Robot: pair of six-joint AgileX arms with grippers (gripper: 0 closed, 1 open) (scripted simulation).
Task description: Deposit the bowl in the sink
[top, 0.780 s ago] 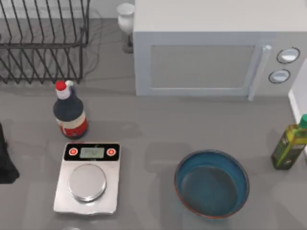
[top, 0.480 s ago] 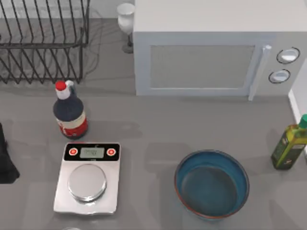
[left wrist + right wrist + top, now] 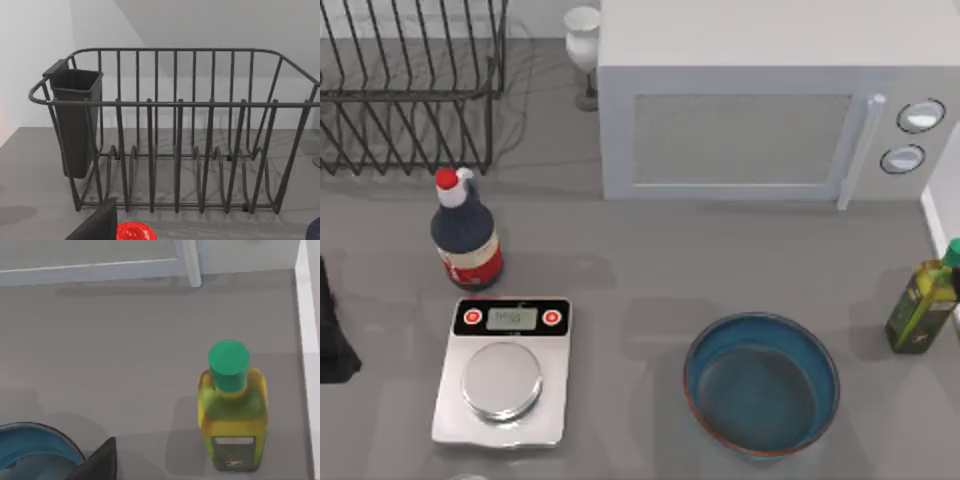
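Observation:
The bowl (image 3: pixel 762 385) is wide and shallow, teal-blue inside with a thin reddish-brown rim. It sits upright on the grey counter at the front right, with nothing in it. Its rim (image 3: pixel 35 440) also peeks into the right wrist view, close to a dark part of my right gripper (image 3: pixel 97 462). My left arm (image 3: pixel 330 335) rests at the table's left edge. A dark part of my left gripper (image 3: pixel 95 226) faces the dish rack (image 3: pixel 175 130). The sink is out of view.
A kitchen scale (image 3: pixel 502 372) lies front left, with a dark red-capped bottle (image 3: pixel 465 232) behind it. The dish rack (image 3: pixel 410 80) stands back left, a white microwave (image 3: pixel 770 100) and a wine glass (image 3: pixel 582 40) at the back. An olive oil bottle (image 3: pixel 923 300) stands by a white ledge (image 3: pixel 932 220).

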